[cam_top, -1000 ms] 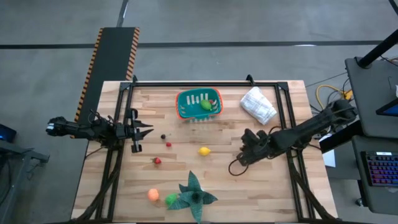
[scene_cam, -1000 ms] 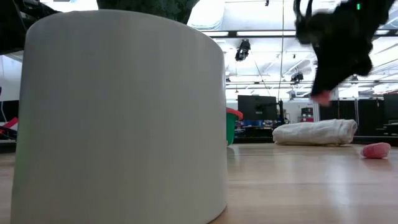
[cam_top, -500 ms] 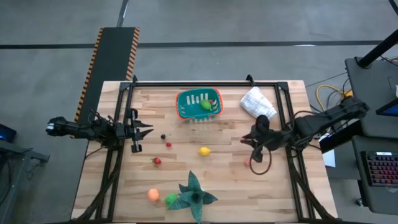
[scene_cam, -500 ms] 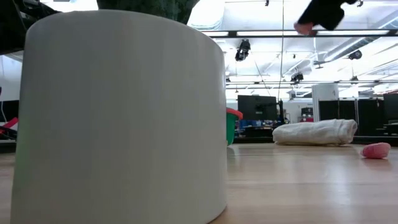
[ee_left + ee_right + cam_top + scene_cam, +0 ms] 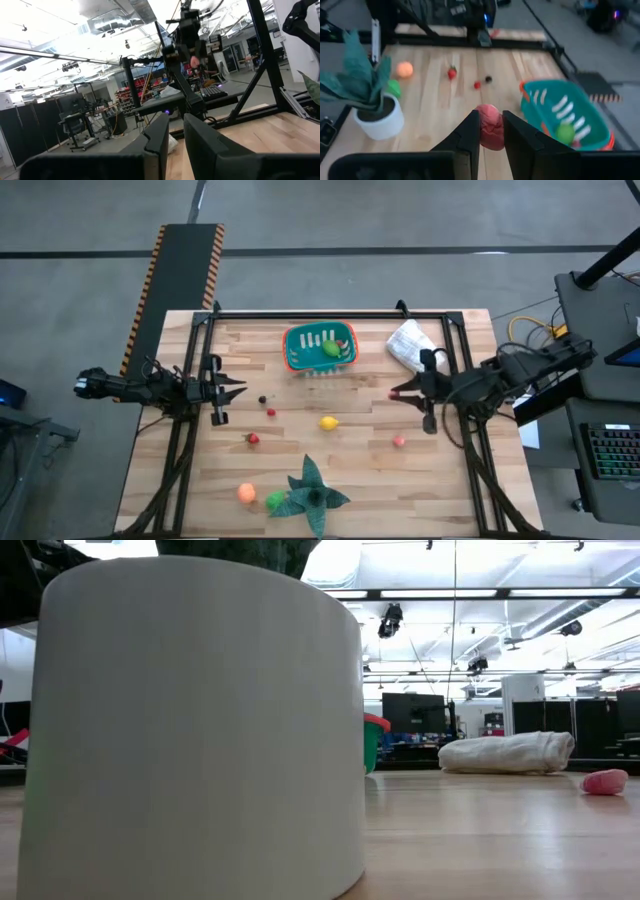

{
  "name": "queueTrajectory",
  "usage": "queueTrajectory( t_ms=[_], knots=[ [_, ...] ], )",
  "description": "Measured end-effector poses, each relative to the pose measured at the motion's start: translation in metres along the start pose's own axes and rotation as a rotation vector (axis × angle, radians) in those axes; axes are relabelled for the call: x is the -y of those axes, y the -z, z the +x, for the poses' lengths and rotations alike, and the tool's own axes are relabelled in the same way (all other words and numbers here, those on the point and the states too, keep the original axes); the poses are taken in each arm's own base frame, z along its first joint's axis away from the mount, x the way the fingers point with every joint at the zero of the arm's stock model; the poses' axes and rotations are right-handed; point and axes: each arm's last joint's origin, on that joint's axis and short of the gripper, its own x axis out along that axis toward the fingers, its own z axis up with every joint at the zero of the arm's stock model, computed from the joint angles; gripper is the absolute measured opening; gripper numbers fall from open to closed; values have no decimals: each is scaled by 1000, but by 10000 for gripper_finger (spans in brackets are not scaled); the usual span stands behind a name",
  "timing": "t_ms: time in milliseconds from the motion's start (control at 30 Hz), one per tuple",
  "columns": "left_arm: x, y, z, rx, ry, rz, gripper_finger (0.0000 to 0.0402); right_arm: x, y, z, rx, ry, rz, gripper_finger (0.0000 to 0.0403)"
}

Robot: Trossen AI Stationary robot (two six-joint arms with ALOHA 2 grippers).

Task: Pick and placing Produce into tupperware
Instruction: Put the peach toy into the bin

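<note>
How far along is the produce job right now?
Done: a green piece and a red-pink one lie in the tub. In hand: the right gripper, raised over the table's right side, is shut on a pink-red piece. Left on the table: a lemon, a pink piece, an orange one, a green one, two small red ones and a dark berry. The left gripper waits at the left edge.

My table (image 5: pixel 360 470) is pale planked wood, smooth and faintly glossy. The tub (image 5: pixel 320 347) looks like plastic, the white cloth (image 5: pixel 414 348) wrinkled, my fingers (image 5: pixel 467 137) matt black.
</note>
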Motion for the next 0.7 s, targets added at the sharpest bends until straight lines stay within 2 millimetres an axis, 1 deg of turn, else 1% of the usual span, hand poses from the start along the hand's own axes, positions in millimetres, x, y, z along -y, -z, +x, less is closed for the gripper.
queueTrajectory(
  t_ms=[133,333,533,700],
  knots=[
    [0,0,0,0,0,0,46,1,-17,-11,66,-54,-52,66],
    [0,0,0,0,0,0,46,4,-36,-25,146,-113,-119,66],
    [0,0,0,0,0,0,46,5,-43,-30,178,-132,-171,66],
    [0,0,0,0,0,0,46,5,-43,-31,180,-131,-190,66]
  ],
)
